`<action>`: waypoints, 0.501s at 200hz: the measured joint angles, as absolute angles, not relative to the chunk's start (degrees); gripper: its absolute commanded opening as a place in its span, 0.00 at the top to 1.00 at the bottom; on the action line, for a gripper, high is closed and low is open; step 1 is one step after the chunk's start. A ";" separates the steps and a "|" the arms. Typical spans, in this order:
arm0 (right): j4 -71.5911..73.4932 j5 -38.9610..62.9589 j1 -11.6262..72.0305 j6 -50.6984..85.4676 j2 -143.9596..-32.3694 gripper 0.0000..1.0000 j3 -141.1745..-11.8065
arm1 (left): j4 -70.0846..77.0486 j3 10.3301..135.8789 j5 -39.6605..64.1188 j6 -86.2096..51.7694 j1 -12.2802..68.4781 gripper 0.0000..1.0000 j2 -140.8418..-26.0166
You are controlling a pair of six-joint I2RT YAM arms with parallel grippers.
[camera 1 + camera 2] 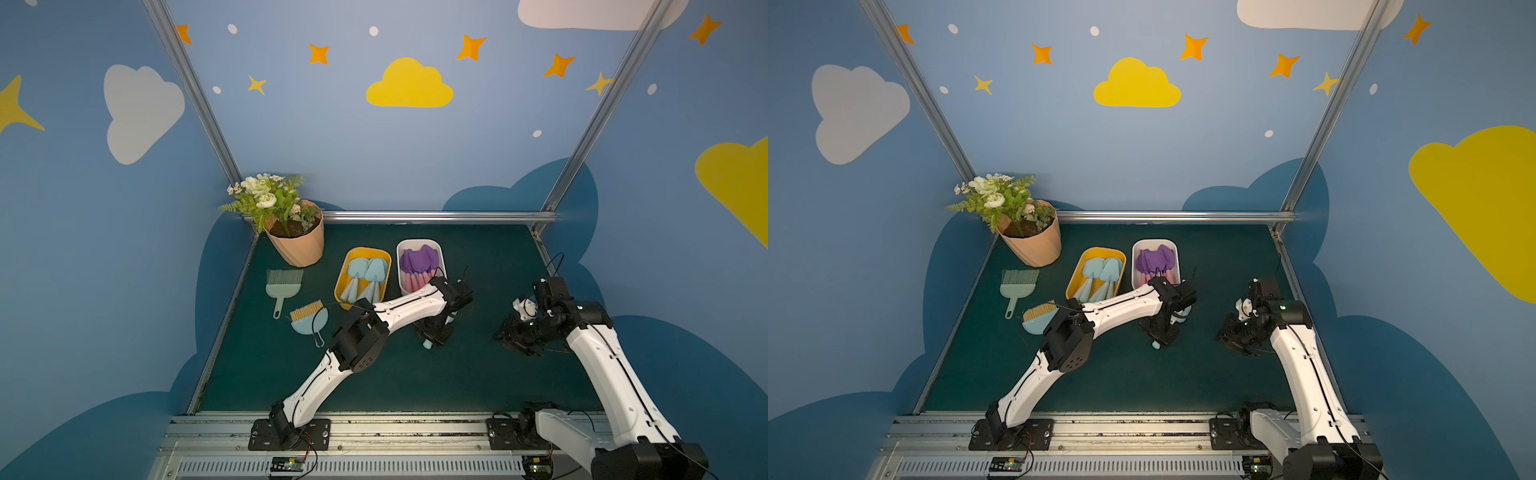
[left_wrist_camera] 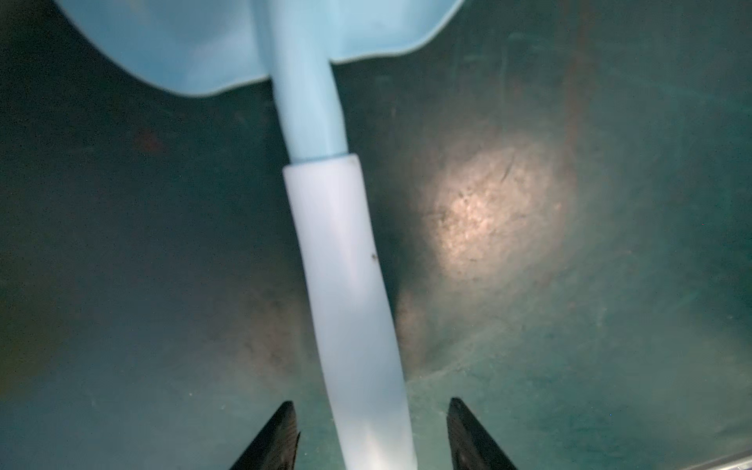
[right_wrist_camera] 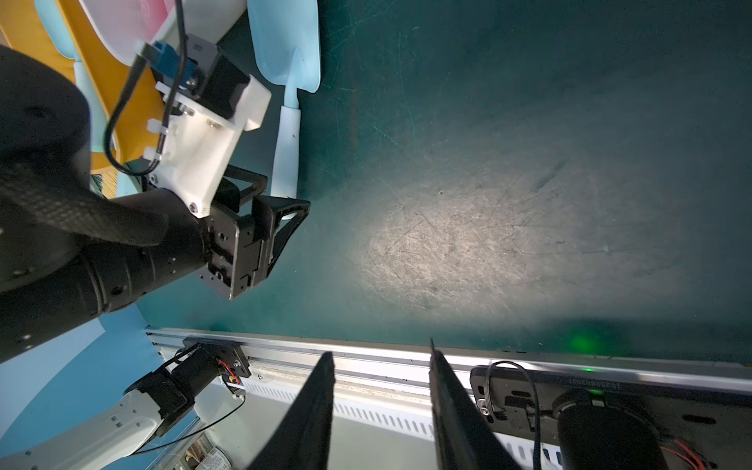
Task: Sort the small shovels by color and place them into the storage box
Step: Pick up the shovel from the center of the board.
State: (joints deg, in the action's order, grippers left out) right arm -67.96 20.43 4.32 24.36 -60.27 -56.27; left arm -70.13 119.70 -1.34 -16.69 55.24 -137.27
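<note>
- The one pale blue shovel [image 2: 350,285] not yet boxed lies flat on the green bench [image 1: 498,270]. It is just beside the near end of the white tub [image 1: 417,241], blade toward the tubs and handle toward the robot.
- The left tool [image 2: 371,403] straddles the end of the handle, jaws spread with a gap on each side and pinching nothing. The handle is likely chosen because it is the slim part that fits between the jaws.
- The yellow-orange tub [image 1: 338,282] holds the other pale blue shovels [image 1: 368,270], so it is probably this one's destination. The white tub holds only the purple shovels [image 1: 417,259].
- The right tool [image 3: 379,350] hangs well apart, spread and empty, probably parked there to leave the left arm room.
- The brush [image 1: 284,282], dustpan [image 1: 309,322] and flowerpot [image 1: 297,247] sit to the left of the yellow-orange tub and have no part in the sort.
</note>
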 measured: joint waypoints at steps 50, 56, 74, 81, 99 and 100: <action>-67.96 20.45 4.14 24.10 -60.53 0.60 -56.27 | -70.06 120.77 -0.38 -16.64 55.27 0.59 -137.80; -67.96 20.45 4.12 24.05 -60.58 0.60 -56.27 | -70.06 120.77 -0.30 -16.64 55.27 0.59 -137.82; -67.96 20.47 4.08 23.99 -60.75 0.60 -56.27 | -70.06 121.10 0.01 -16.64 55.27 0.59 -138.10; -67.96 20.49 4.08 23.97 -60.82 0.60 -56.27 | -70.11 121.19 0.08 -16.64 55.27 0.60 -138.15; -67.96 20.53 4.03 23.94 -60.90 0.60 -56.27 | -70.17 121.49 0.12 -16.56 55.27 0.60 -138.45; -67.96 20.53 4.03 23.94 -60.90 0.60 -56.27 | -70.17 121.51 0.12 -16.53 55.27 0.60 -138.45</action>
State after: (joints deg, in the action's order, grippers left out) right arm -67.96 20.53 4.03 23.94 -60.90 -56.27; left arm -70.17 121.51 0.12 -16.53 55.27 -138.45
